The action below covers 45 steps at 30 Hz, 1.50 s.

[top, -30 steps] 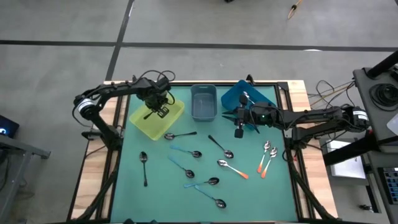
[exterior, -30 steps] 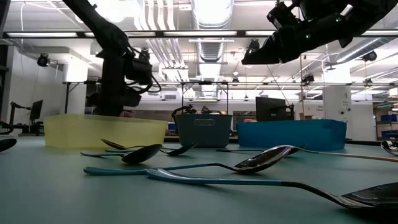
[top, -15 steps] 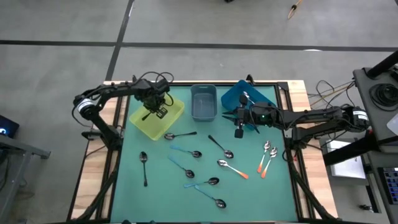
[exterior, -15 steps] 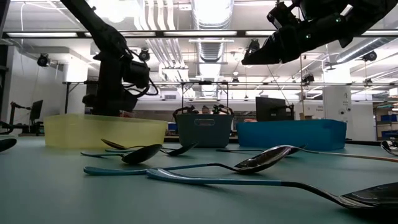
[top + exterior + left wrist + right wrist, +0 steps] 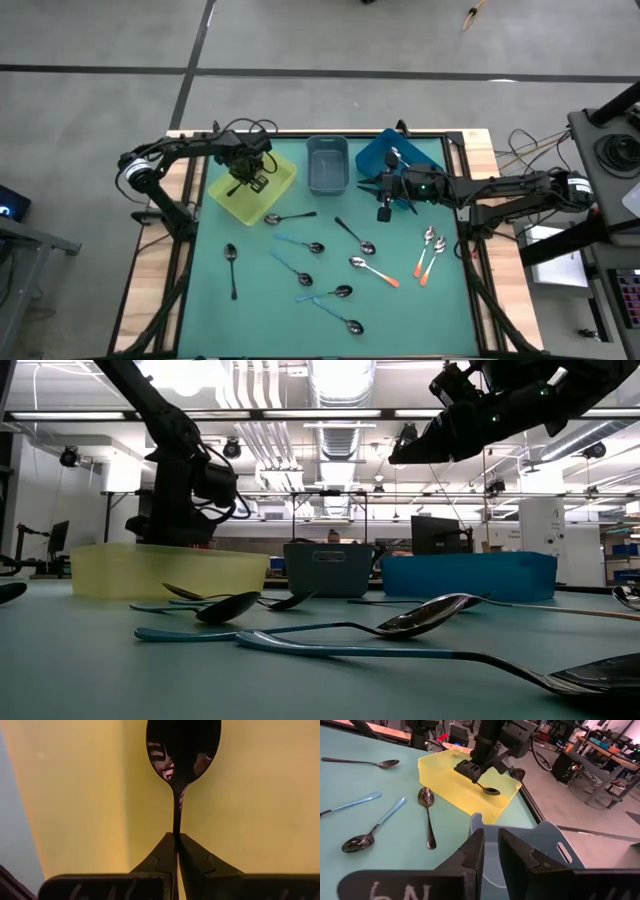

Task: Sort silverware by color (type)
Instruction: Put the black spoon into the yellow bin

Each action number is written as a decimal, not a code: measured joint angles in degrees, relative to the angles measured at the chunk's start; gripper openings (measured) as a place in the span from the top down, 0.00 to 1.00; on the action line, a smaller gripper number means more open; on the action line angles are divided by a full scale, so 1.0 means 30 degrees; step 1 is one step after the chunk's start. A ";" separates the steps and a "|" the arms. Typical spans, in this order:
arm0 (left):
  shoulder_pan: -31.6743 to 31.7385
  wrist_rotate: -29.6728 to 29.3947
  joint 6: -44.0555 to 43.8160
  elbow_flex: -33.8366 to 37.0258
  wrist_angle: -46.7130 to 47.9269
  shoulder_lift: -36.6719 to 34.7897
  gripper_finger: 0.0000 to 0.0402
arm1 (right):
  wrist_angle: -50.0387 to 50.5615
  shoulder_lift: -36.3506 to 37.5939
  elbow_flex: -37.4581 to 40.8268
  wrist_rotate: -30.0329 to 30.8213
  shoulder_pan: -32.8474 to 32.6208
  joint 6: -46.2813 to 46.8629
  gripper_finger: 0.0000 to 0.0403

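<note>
My left gripper (image 5: pixel 256 181) hangs over the yellow bin (image 5: pixel 228 197) at the table's far left, shut on a black-handled spoon (image 5: pixel 490 790). The spoon's bowl (image 5: pixel 183 745) points out to one side in the bin. My right gripper (image 5: pixel 384 213) hovers above the table beside the blue bin (image 5: pixel 395 152). Its fingers stand a narrow gap apart with nothing between them. Other silverware lies flat on the green mat: black spoons (image 5: pixel 232 265) (image 5: pixel 290 216) (image 5: pixel 355 236), light blue ones (image 5: pixel 300 244) (image 5: pixel 325 294) and orange ones (image 5: pixel 375 270) (image 5: pixel 425 255). My left gripper pinches the spoon's thin black handle (image 5: pixel 177 822) between its two fingertips. The fingers point down across the handle. The spoon is held roughly level at their tips, bowl to one side, inside the yellow bin's walls. Whether the bowl touches the bin's floor I cannot tell.
A grey-blue bin (image 5: pixel 327 165) stands between the yellow and blue bins along the far edge. The loose spoons are scattered over the mat's middle and near half. Wooden table rails (image 5: pixel 178 190) run along both sides.
My left gripper has sunk a little toward the yellow bin's floor, still shut on the black spoon.
</note>
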State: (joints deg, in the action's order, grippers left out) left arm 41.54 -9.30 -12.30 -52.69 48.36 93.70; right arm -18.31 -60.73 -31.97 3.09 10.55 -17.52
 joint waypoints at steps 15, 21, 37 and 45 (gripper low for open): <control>0.0000 -0.1113 -0.0141 0.0007 -0.0791 -0.0012 1.00 | 0.0007 0.0000 0.0000 0.0000 0.0000 -0.0001 0.88; 0.0000 -0.1233 -0.0055 0.0007 -0.0963 -0.0012 1.00 | 0.0007 0.0000 0.0000 0.0000 0.0000 -0.0001 0.88; -0.0007 -0.1350 0.0251 -0.0022 -0.1138 0.1147 1.00 | 0.0015 0.0000 0.0000 0.0000 0.0000 -0.0008 0.88; -0.0007 -0.1366 0.0237 -0.0022 -0.1177 0.1190 0.97 | 0.0015 0.0000 0.0000 0.0000 0.0000 -0.0010 0.88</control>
State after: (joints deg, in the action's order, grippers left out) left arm 41.52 -13.39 -11.60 -52.75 44.83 97.27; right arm -18.26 -60.73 -31.97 3.09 10.55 -17.54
